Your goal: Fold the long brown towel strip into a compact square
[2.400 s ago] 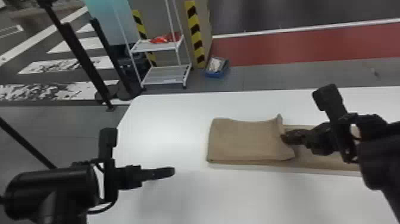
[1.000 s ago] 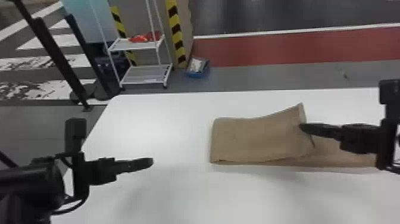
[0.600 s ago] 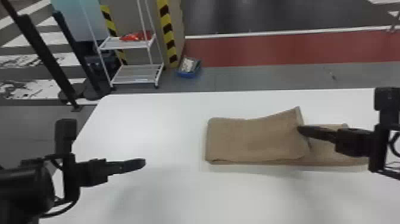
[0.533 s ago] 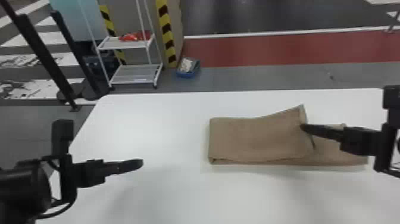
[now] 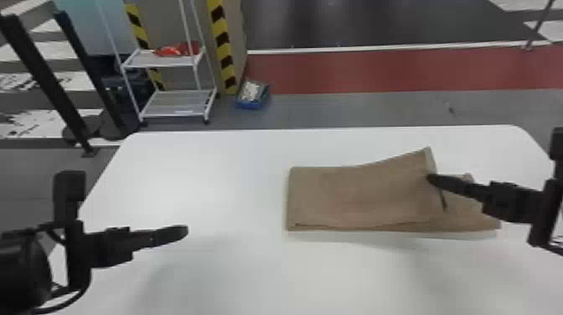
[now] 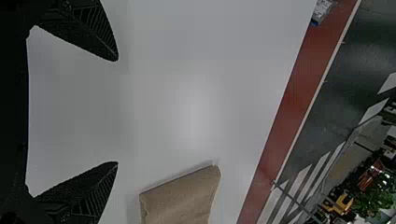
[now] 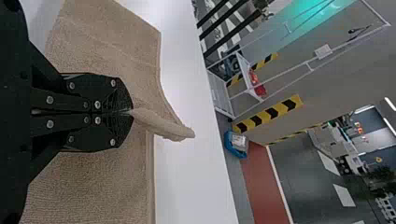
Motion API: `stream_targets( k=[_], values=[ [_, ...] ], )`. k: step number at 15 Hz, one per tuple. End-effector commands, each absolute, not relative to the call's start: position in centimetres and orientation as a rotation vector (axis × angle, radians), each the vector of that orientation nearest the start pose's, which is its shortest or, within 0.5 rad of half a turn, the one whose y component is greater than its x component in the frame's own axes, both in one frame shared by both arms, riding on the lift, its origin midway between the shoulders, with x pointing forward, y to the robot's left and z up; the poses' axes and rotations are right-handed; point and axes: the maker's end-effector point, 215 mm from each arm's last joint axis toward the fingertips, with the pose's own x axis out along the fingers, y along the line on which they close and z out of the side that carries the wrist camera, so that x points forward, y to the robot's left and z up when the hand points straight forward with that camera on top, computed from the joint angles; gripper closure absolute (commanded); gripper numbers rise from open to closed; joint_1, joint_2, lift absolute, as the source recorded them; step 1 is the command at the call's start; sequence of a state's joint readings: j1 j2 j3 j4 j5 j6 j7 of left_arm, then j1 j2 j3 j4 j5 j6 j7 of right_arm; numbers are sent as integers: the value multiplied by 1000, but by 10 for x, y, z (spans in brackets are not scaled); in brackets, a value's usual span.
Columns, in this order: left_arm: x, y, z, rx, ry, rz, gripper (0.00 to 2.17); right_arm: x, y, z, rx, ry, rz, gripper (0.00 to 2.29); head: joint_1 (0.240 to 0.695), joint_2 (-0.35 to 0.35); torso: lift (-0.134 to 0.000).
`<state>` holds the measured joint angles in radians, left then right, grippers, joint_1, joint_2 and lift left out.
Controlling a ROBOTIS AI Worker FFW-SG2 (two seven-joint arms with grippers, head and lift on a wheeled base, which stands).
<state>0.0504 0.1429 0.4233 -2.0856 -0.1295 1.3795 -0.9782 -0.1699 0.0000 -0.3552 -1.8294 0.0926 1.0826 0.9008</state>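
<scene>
On the left, over the near part of the white table (image 5: pixel 209 176), the left gripper (image 5: pixel 182 232) waits with its fingers spread wide and nothing between them, well apart from the cloth. To its right and a little farther off, the brown towel strip (image 5: pixel 360 197) lies right of the table's middle, its long axis running left to right. Its left end (image 5: pixel 291 199) is squared off where the layers are stacked, and from there the upper layer (image 5: pixel 368 188) stretches right over the lower one, rising toward its far right corner (image 5: pixel 427 153). At that raised edge the right gripper (image 7: pixel 131 112), coming in from the right, has its fingers pressed together on a pinch of the towel. The relation that matters is between this held edge (image 5: pixel 437 184) and the right end of the lower layer (image 5: pixel 488 218), which runs on to the right, under and past the fingertips. The right arm is much the nearer to both, so the next move looks like its own: probably drawing the edge a little farther right, then lowering it level with that end, or as near to it as the cloth allows. The near corner hangs loose and could fold under or land askew if the edge comes down slanted
</scene>
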Motion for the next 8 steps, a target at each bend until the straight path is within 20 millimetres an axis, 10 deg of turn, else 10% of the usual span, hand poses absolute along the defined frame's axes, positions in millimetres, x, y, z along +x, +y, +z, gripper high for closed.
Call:
stream_targets(
  k=[1,4,8],
  values=[
    [431,325,-404,-376,793,-341,93,541,-268,-361,434,530,445,1173,695,88,-125],
    [429,313,-413,-392,809,-359,97,549,-272,-388,404,539,427,1173,695,64,-125],
    [427,315,-412,-394,807,-353,97,547,-290,-371,451,508,407,1173,695,46,-125]
  ],
)
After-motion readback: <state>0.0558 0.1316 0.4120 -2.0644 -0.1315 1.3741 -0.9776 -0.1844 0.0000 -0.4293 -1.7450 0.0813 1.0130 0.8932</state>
